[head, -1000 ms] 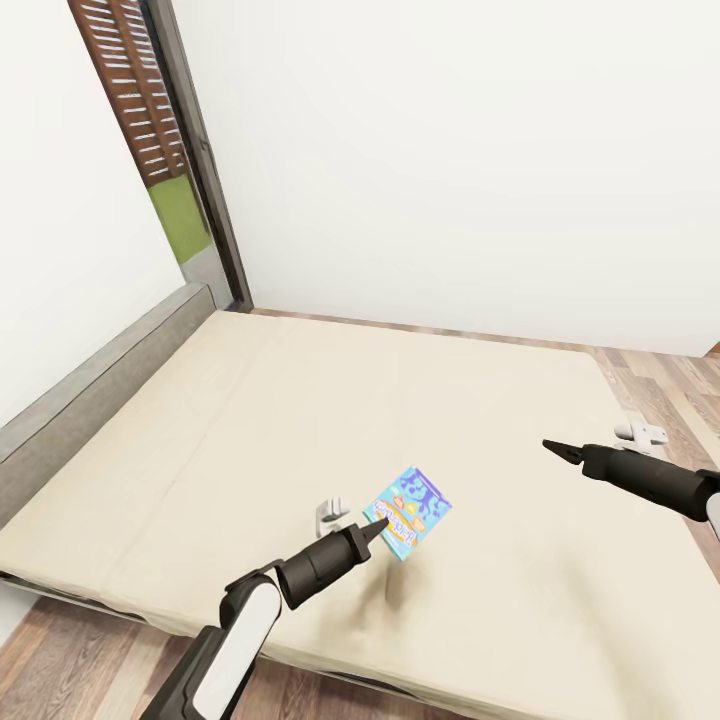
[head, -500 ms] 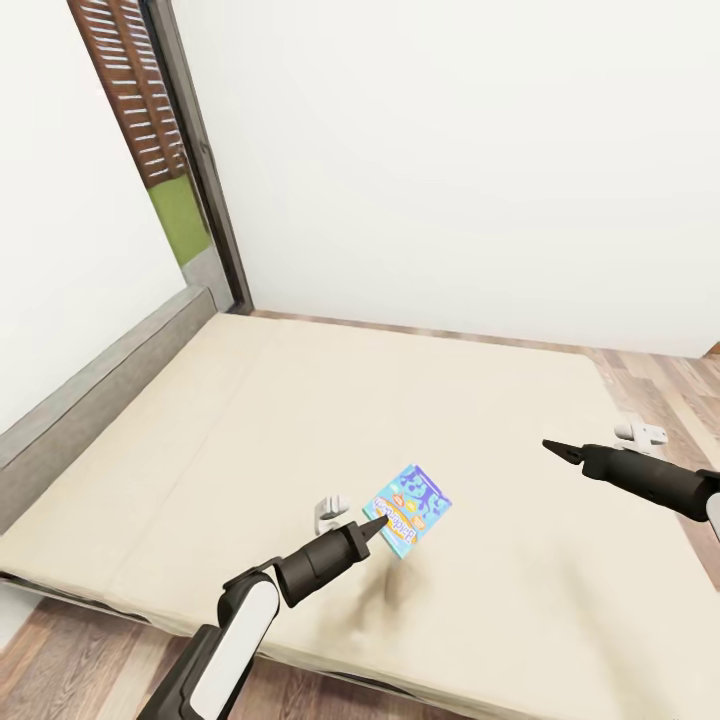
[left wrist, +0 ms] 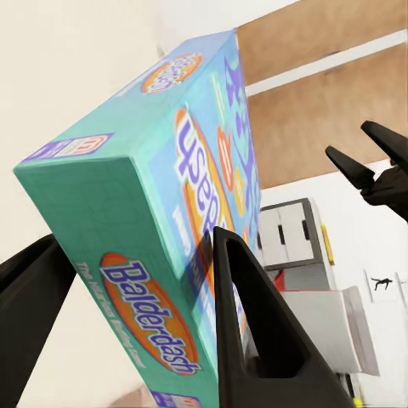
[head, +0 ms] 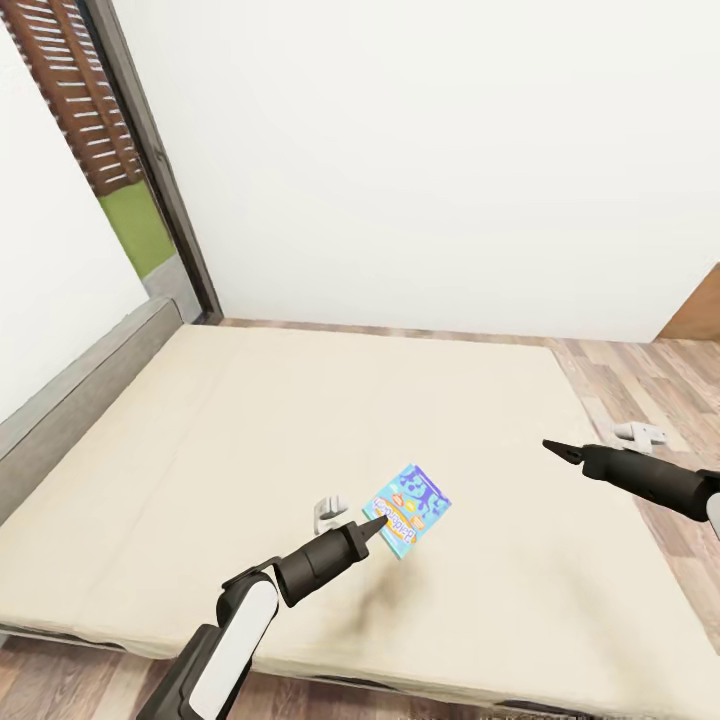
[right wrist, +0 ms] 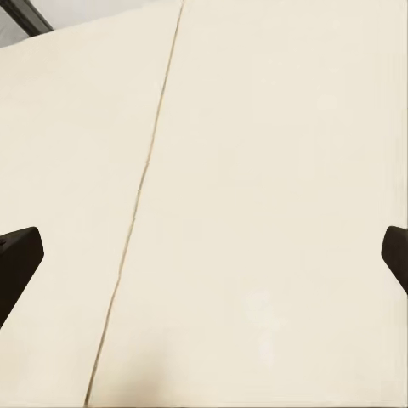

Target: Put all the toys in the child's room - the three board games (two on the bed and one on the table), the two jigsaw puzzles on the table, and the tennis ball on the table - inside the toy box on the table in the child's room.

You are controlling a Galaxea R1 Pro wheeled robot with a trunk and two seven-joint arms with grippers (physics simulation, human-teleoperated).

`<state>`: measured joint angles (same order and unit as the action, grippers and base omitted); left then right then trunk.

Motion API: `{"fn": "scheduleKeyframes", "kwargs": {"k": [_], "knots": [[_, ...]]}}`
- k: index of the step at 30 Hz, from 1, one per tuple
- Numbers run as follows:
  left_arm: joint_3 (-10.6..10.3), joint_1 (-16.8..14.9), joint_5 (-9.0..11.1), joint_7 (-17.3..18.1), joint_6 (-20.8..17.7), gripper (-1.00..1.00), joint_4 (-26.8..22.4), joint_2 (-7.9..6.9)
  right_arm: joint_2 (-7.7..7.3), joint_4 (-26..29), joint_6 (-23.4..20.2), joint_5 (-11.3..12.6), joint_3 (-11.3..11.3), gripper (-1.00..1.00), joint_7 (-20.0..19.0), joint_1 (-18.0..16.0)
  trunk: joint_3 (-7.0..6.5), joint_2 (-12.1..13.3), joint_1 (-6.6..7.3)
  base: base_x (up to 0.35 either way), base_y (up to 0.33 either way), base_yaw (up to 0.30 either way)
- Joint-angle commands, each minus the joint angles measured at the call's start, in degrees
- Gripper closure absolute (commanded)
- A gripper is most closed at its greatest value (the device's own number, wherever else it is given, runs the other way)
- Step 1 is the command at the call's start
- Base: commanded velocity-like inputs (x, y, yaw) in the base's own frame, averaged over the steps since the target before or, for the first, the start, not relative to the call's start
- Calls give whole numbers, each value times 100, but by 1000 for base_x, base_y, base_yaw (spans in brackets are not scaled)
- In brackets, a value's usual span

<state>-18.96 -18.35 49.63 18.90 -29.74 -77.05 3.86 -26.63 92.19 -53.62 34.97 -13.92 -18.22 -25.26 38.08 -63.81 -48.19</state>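
Head view: the Balderdash board game (head: 408, 510) is up off the bed (head: 250, 440), clamped in the left gripper (head: 376, 524), box running toward one o'clock from the jaws; right gripper (head: 556, 449), jaws spread and empty, at three o'clock.

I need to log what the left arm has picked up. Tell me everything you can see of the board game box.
The board game box is a teal cardboard carton printed "Balderdash" in an orange oval, with blue and purple artwork on its broad face. It is closed and looks undamaged. The left gripper clamps it, one black finger on the broad face and the other on the opposite side. It hangs tilted above the beige bed, apparently not touching it.
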Motion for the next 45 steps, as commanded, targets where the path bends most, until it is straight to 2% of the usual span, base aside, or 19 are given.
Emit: {"fn": "scheduleKeyframes", "kwargs": {"k": [1, 45], "knots": [[6, -2, 38, -1, -47, 100, -2, 2, -1, 1, -26, -43, -9, -100, -50, -6, -14, 39, 22, 0, 0, -265], [-30, -2, 32, -1, -118, 100, -11, 1, 0, 1, -35, -43, -10, -100, -50, -6, -845, 1803, 989, 0, 0, -278]]}}
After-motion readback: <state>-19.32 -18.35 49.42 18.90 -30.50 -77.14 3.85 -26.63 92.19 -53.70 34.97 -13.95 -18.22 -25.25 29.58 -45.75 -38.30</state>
